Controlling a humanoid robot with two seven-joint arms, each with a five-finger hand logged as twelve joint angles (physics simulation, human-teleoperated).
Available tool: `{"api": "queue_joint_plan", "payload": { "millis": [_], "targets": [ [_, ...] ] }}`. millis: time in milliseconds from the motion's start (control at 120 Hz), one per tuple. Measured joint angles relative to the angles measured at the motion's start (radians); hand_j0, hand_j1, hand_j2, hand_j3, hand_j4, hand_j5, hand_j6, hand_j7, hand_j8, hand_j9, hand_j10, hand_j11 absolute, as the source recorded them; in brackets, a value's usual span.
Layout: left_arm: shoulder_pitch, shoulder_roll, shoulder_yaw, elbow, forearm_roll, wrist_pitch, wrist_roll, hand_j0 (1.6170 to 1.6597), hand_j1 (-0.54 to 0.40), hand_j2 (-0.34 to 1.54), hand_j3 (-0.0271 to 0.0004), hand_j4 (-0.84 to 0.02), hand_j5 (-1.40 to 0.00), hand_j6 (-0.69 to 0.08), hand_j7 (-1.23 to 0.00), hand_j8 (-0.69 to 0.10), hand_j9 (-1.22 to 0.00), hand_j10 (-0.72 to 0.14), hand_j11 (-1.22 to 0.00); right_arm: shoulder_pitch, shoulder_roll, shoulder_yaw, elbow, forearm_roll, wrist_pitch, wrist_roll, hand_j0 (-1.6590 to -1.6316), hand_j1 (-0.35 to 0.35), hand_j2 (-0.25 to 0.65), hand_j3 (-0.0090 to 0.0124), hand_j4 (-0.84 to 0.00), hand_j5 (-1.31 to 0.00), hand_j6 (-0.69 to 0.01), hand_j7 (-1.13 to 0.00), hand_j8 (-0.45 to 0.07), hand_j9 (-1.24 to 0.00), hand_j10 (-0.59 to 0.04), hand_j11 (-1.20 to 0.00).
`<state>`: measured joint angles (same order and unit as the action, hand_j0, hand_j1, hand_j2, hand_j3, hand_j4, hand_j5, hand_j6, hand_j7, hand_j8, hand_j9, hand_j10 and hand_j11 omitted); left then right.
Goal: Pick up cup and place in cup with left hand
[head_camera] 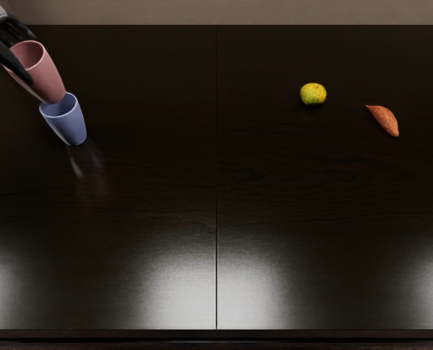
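The placing step looks in hand: the left robot hand (5, 35), reaching in at the upper-left corner, has its fingers clamped round the pink cup (47, 79). Its base overlaps the rim of the blue cup (69, 125) on the table (165, 182), perhaps just above it. Next, centre, lower, release.

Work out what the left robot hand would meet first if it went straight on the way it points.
The left robot hand, grasping the pink cup, would probably bring it against the blue cup first, though their depth is unclear.
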<state>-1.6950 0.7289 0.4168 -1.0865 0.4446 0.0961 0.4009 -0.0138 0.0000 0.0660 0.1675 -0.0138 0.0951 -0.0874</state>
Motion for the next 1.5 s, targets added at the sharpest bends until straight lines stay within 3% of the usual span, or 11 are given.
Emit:
{"api": "queue_joint_plan", "payload": {
  "millis": [250,550,717,958,1167,1342,1500],
  "targets": [
    [0.001,-0.006,-0.012,0.002,-0.001,0.0,0.001,1.6578,-0.123,0.23,0.0,-0.447,-0.58,-0.372,-0.58,-0.391,-0.58,-0.444,-0.58,0.0,0.0,0.0,0.0,0.0,0.0,0.0,-1.6581,-0.329,-0.003,0.0,-0.017,-0.02,-0.017,-0.02,-0.017,-0.02,-0.017,-0.02],
    [0.008,-0.006,-0.046,-0.001,-0.006,-0.001,0.001,1.658,0.154,0.07,0.0,-0.179,-0.23,-0.162,-0.23,-0.166,-0.23,-0.178,-0.23,0.0,0.0,0.0,0.0,0.0,0.0,0.0,-1.6581,-0.329,-0.003,0.0,-0.017,-0.02,-0.017,-0.02,-0.017,-0.02,-0.017,-0.02],
    [0.009,-0.005,-0.056,-0.007,-0.014,-0.02,0.0,1.658,0.257,0.03,0.0,-0.087,-0.11,-0.08,-0.11,-0.082,-0.11,-0.086,-0.11,0.0,0.0,0.0,0.0,0.0,0.0,0.0,-1.6581,-0.329,-0.003,0.0,-0.017,-0.02,-0.017,-0.02,-0.017,-0.02,-0.017,-0.02],
    [0.015,-0.006,-0.191,-0.014,-0.102,-0.165,0.001,1.658,0.313,0.01,0.0,-0.036,-0.04,-0.035,-0.04,-0.035,-0.04,-0.035,-0.04,0.0,0.0,0.0,0.0,0.0,0.0,0.0,-1.6581,-0.329,-0.003,0.0,-0.017,-0.02,-0.017,-0.02,-0.017,-0.02,-0.017,-0.02],
    [0.036,-0.036,-0.296,-0.022,-0.227,-0.398,0.005,1.658,0.33,0.01,0.0,-0.02,-0.02,-0.02,-0.02,-0.02,-0.02,-0.019,-0.02,0.0,0.0,0.0,0.0,0.0,0.0,0.0,-1.6581,-0.329,-0.003,0.0,-0.017,-0.02,-0.017,-0.02,-0.017,-0.02,-0.017,-0.02],
    [0.069,-0.086,-0.329,-0.023,-0.244,-0.617,0.008,1.6581,0.337,0.0,0.0,-0.013,-0.01,-0.013,-0.01,-0.013,-0.01,-0.012,-0.01,0.0,0.0,0.0,0.0,0.0,0.0,0.0,-1.6581,-0.329,-0.003,0.0,-0.017,-0.02,-0.017,-0.02,-0.017,-0.02,-0.017,-0.02],
    [0.089,-0.121,-0.343,-0.023,-0.247,-0.688,0.009,1.6581,0.34,0.0,0.0,-0.01,-0.01,-0.01,-0.01,-0.01,-0.01,-0.009,-0.01,0.0,0.0,0.0,0.0,0.0,0.0,0.0,-1.6581,-0.329,-0.003,0.0,-0.017,-0.02,-0.017,-0.02,-0.017,-0.02,-0.017,-0.02]
  ]
}}
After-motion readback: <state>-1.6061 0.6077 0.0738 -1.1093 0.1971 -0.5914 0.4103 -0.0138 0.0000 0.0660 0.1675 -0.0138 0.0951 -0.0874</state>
